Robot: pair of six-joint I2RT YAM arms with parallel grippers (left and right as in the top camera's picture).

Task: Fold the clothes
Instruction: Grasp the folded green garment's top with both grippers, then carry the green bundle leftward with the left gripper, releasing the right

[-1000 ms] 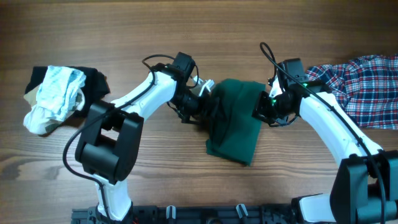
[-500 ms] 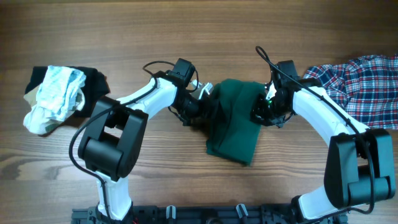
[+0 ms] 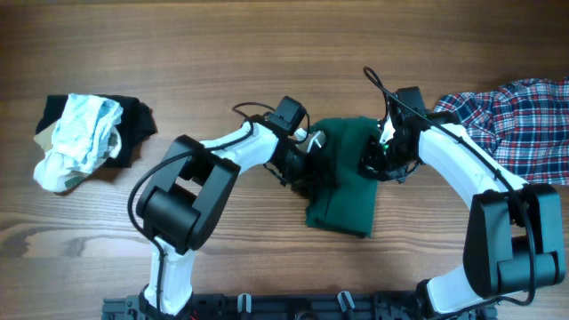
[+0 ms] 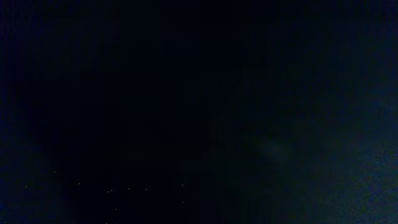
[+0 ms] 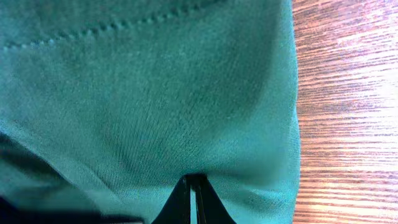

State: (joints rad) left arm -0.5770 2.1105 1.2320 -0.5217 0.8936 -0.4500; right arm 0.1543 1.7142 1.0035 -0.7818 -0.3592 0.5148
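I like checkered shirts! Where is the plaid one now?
Overhead view: the plaid shirt lies at the picture's far right edge, beside the right arm, right of the dark green garment.

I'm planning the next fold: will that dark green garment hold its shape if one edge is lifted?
Probably not: the dark green garment lies in soft creases, so it should droop. Its thin knit looks light. On the smooth wooden table, it would likely slide when pushed.

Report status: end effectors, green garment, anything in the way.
Left end effector buried in green garment, state unreadable. Right end effector shut at garment's right edge. Garment bunched between them. Plaid shirt and pale bundle lie clear.
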